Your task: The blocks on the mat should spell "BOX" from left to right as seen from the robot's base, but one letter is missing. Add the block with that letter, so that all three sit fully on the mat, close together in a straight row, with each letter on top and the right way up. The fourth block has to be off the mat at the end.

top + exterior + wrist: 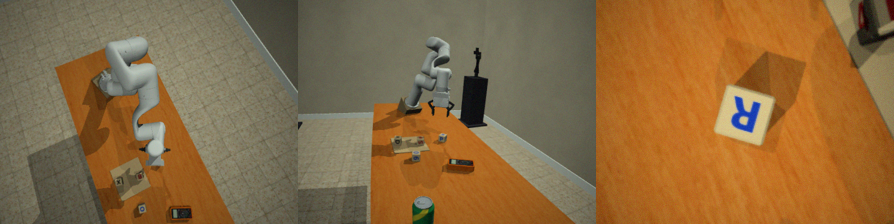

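A tan mat (130,178) lies on the orange table and carries the X block (119,181) and the red B block (139,176), with a gap between them. The blue O block (142,208) sits off the mat, toward the table's far end. The blue R block (744,114) sits off the mat beside the B block; it also shows in the exterior view (443,137). My gripper (440,112) is open and empty. It hangs high above the R block, which fills the middle of the wrist view. In the overhead view my gripper (154,148) hides the R block.
An orange multimeter (461,164) lies on the table past the blocks. A green can (423,209) stands near the table's far end. A black pedestal (474,100) stands on the floor beside the table. The mat's corner (876,55) and part of the B block (871,17) show at the wrist view's top right.
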{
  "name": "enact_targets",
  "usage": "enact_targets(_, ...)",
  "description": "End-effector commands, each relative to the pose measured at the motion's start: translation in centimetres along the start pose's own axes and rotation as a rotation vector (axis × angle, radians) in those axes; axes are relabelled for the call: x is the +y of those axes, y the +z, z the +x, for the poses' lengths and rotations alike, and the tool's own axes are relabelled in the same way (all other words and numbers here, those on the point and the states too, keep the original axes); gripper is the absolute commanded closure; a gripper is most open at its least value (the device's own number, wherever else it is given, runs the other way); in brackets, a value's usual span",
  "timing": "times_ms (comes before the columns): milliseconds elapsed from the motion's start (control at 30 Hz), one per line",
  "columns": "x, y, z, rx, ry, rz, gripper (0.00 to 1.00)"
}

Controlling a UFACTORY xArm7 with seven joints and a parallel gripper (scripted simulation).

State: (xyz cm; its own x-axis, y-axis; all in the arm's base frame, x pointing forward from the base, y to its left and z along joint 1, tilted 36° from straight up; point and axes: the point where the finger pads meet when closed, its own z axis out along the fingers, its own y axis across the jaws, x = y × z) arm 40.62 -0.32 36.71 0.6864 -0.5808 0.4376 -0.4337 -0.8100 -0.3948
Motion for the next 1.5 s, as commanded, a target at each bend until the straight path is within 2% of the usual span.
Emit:
enact_targets(0, -0.1, -0.1, 0.1, 0.004, 0.0, 0.002, 0.0)
enact_targets(833, 0.0, -0.1, 0.2, 0.003, 0.0, 0.002, 0.0)
enact_targets(900, 1.9, -0.3, 2.2, 0.001, -0.002, 0.009, 0.0)
enact_targets(933, 3.9, -0.4, 4.1, 0.0, -0.003, 0.012, 0.0)
enact_targets(1067, 7.0, -0.5, 6.4, 0.001, -0.002, 0.012, 0.0)
enact_targets(1133, 7.0, -0.5, 6.4, 0.001, -0.002, 0.012, 0.0)
enact_targets(1200, 10.8, -0.5, 8.6, 0.003, -0.001, 0.005, 0.0)
enact_targets(1300, 12.0, -0.5, 9.2, 0.004, 0.0, 0.002, 0.0)
enact_targets(1467, 12.0, -0.5, 9.2, 0.004, 0.0, 0.002, 0.0)
